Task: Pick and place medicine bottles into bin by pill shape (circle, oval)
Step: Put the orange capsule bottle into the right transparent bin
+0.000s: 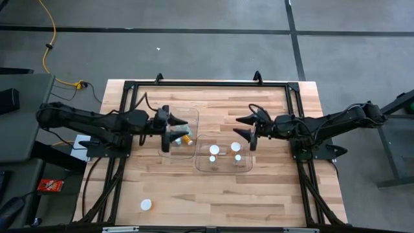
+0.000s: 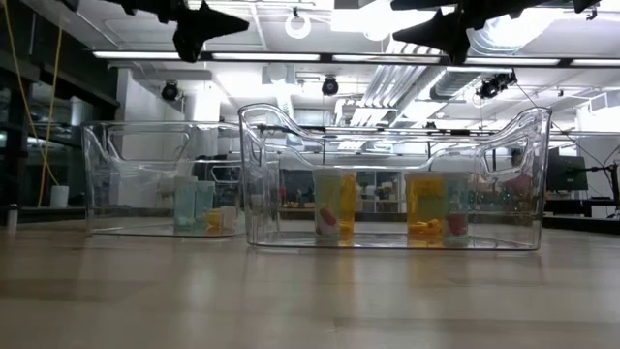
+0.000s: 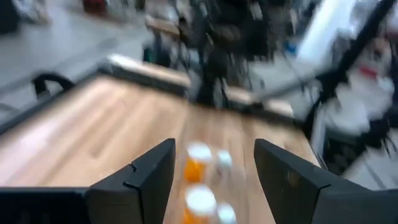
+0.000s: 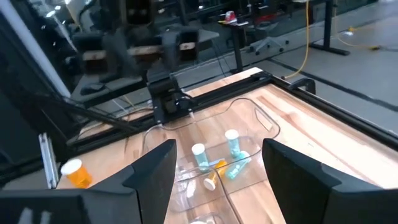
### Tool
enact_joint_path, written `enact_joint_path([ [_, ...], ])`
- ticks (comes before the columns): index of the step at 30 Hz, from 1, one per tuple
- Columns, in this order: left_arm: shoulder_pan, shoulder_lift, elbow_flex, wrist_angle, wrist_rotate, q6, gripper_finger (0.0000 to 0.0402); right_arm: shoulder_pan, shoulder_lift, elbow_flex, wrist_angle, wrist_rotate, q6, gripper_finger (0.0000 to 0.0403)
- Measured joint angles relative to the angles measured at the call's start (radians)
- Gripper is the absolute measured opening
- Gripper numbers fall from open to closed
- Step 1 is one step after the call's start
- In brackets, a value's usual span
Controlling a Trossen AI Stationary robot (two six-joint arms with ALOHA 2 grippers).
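left gripper (image 1: 173, 127) spread, empty, above left bin (image 1: 194, 115) holding bottles (image 1: 184, 137) | right bin (image 1: 202, 165) holds capped bottles (image 1: 214, 149) | right gripper (image 1: 246, 127) spread, empty, over its far right edge | one white-capped item (image 1: 147, 204) left near table (image 1: 272, 194) front-left corner, likely the last to sort | open wood around it; bin walls stand close to both grippers

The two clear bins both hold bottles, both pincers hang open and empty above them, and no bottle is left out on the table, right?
Not quite. The high view shows one bottle left out on the table, near its front left corner. The rest holds: both bins hold bottles, and the left pincer and right pincer hang open and empty.
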Motion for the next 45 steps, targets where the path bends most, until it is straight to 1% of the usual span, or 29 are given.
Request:
enact_joint_path([
  [3,-0.053,0.013,0.092,-0.200,0.041,0.022,0.0207,0.000,0.000,0.000,0.000,0.005,0.006,0.0232],
  [5,-0.117,0.026,0.159,-0.341,0.045,0.036,0.0207,0.000,0.000,0.000,0.000,0.005,0.006,0.0232],
  [7,-0.193,0.048,0.237,-0.459,0.013,0.038,0.0207,0.000,0.000,0.000,0.000,0.005,0.005,0.0232],
  [10,-0.331,0.093,0.343,-0.673,-0.084,0.029,0.0207,0.000,0.000,0.000,0.000,0.005,0.000,0.0232],
  [12,-0.427,0.139,0.408,-0.780,-0.159,-0.015,0.0207,0.000,0.000,0.000,-0.001,0.005,-0.002,0.0232],
  [14,-0.516,0.191,0.462,-0.883,-0.208,-0.086,0.0207,0.000,0.000,0.000,-0.010,-0.003,-0.006,0.0232],
  [19,-0.722,0.350,0.557,-1.047,-0.222,-0.337,0.0207,0.000,0.000,0.000,-0.046,-0.035,-0.020,0.0232],
  [21,-0.792,0.410,0.576,-1.080,-0.218,-0.431,0.0207,0.000,0.000,0.000,-0.056,-0.047,-0.020,0.0232],
  [25,-0.899,0.513,0.582,-1.079,-0.200,-0.618,0.0208,0.000,0.000,0.000,-0.086,-0.048,-0.020,0.0232],
  [29,-0.952,0.594,0.582,-1.074,-0.108,-0.751,0.0223,0.000,0.000,0.000,-0.116,-0.048,-0.021,0.0232],
  [32,-0.968,0.636,0.582,-1.073,-0.064,-0.802,0.0242,0.000,0.000,0.000,-0.133,-0.048,-0.039,0.0232],
  [36,-0.968,0.675,0.582,-1.073,-0.059,-0.849,0.0277,0.000,0.000,0.000,-0.141,-0.048,-0.064,0.0232],
  [39,-0.967,0.700,0.582,-1.072,-0.058,-0.857,0.0299,0.000,0.000,0.000,-0.143,-0.048,-0.065,0.0232],
  [42,-0.967,0.729,0.582,-1.073,-0.057,-0.856,0.0313,0.000,0.000,0.000,-0.150,-0.048,-0.065,0.0232],
  [45,-0.967,0.747,0.582,-1.069,-0.049,-0.859,0.0319,0.000,0.000,0.000,-0.165,-0.048,-0.065,0.0232],
])
